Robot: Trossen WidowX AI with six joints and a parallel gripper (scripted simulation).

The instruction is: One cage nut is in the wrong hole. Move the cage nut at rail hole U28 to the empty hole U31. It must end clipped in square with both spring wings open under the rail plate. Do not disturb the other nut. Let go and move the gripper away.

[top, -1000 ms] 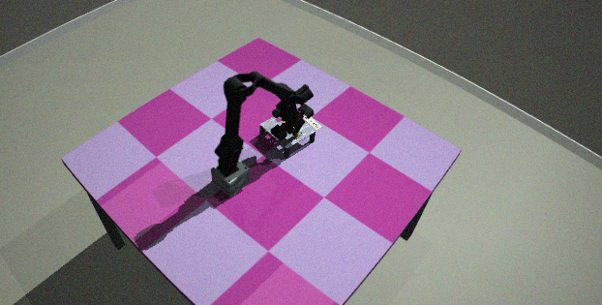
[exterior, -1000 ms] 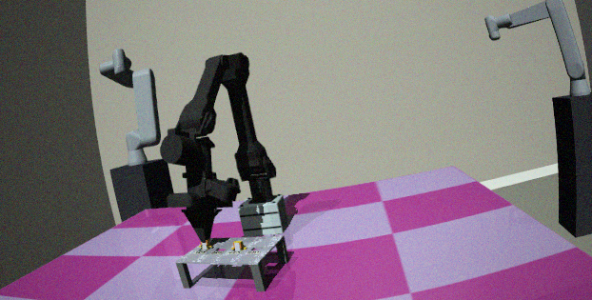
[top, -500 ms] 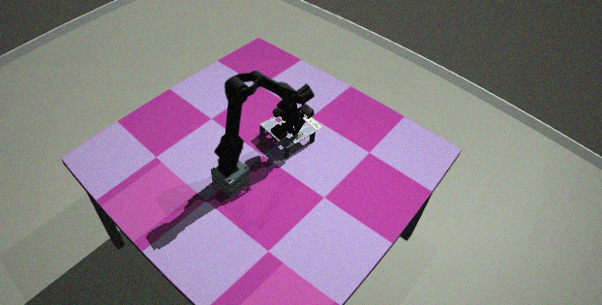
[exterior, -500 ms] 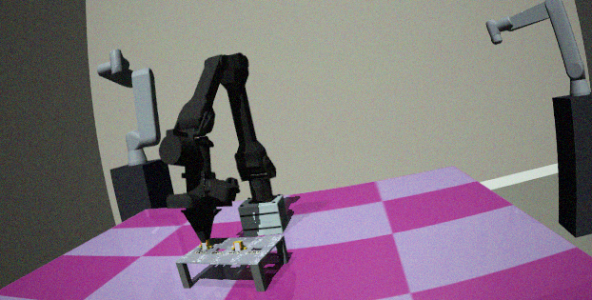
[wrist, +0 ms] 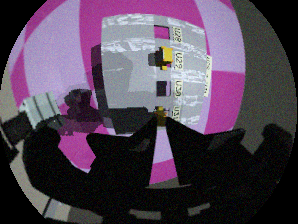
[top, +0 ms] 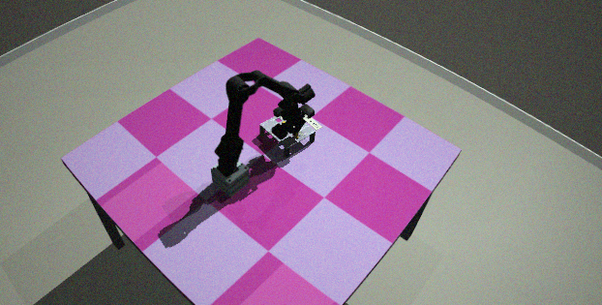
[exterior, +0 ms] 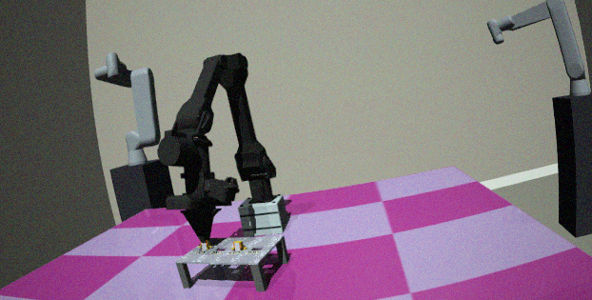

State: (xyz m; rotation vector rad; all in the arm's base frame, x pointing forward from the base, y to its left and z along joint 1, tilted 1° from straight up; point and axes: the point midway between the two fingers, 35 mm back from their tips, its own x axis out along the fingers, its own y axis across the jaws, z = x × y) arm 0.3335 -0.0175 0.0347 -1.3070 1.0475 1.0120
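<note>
Right, from the exterior view's left, I get a pale grey arm (exterior: 144, 105) on a dark pedestal (exterior: 128, 195), well behind my gripper (top: 296, 134) (exterior: 205, 241) (wrist: 160, 119). My black arm (top: 235, 116) (exterior: 244, 119) climbs from its base block (top: 239, 179) (exterior: 264, 224) (wrist: 44, 112), bends sharply at the top and drops to the hand, which points nearly straight down. The fingers are clamped on the yellow cage nut (top: 297, 136) (exterior: 205, 246) (wrist: 160, 111), which sits at U31, directly beneath them. Right of the hand, the second nut (exterior: 238, 246) (wrist: 164, 56) stands up from the rail plate (top: 271, 125) (exterior: 228, 258) (wrist: 130, 90). Farther right, beyond the base block, is another grey arm (exterior: 566, 38) on its own pedestal (exterior: 571, 167).

Only my wrist view makes the hole order readable: U30, open, is next to the fingertips, the second nut is beyond it at U29, and U28, open, is farthest off. To the right of the holes are their labels (wrist: 178, 61); U31's is partly obscured, and a longer strip (wrist: 204, 76) is too blurred to read. I cannot tell whether the wings are open under the plate.
</note>
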